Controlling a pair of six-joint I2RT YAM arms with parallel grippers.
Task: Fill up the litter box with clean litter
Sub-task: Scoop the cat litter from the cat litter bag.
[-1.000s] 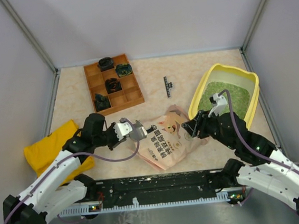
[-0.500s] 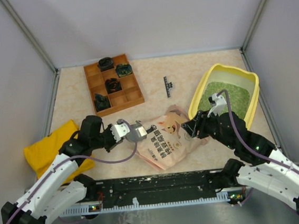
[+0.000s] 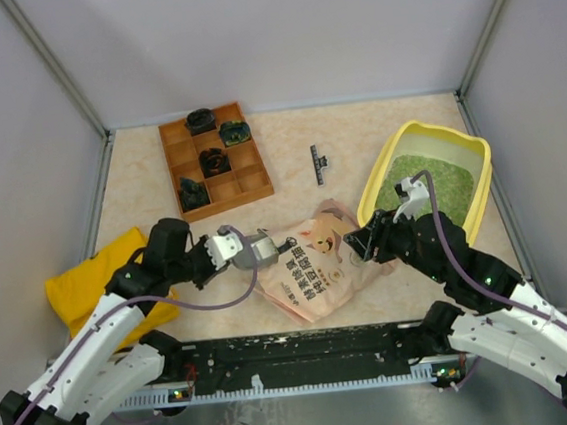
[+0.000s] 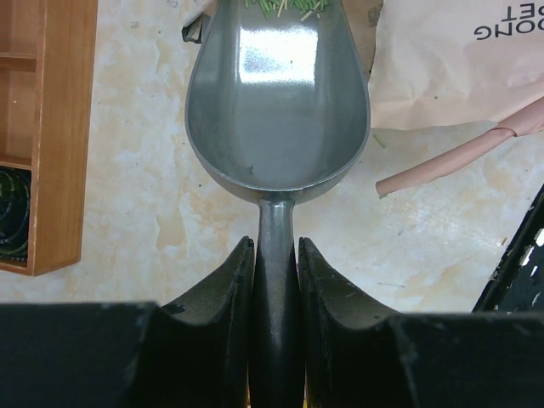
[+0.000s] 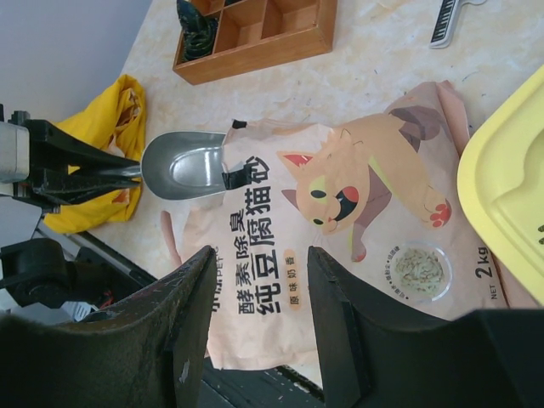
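Top external: fixed, high above and behind robot, tilted down and forward; wide, far; takes in whole beige marbled tabletop [image 3: 356, 135] and grey walls [image 3: 246, 35].

Left wrist: right behind left gripper [image 4: 274, 246], looks along fingers down at tabletop; very near; grey metal scoop [image 4: 276, 110] fills centre, brown wooden compartment tray [image 4: 47, 127] at left edge.

Right wrist: behind right gripper [image 5: 261, 255], faces leftward across table, frame turned sideways; middle distance; pink printed pouch with cartoon cat [image 5: 340, 212] central, large yellow plastic litter box [image 5: 501, 195] at right edge.

Shared: scoop, pouch, wooden tray in all three views; right wrist also catches left gripper.

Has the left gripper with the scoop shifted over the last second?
Yes, slightly. The left gripper, shut on the grey scoop, has drawn back leftward from the pink pouch, judged against the fixed wooden tray.
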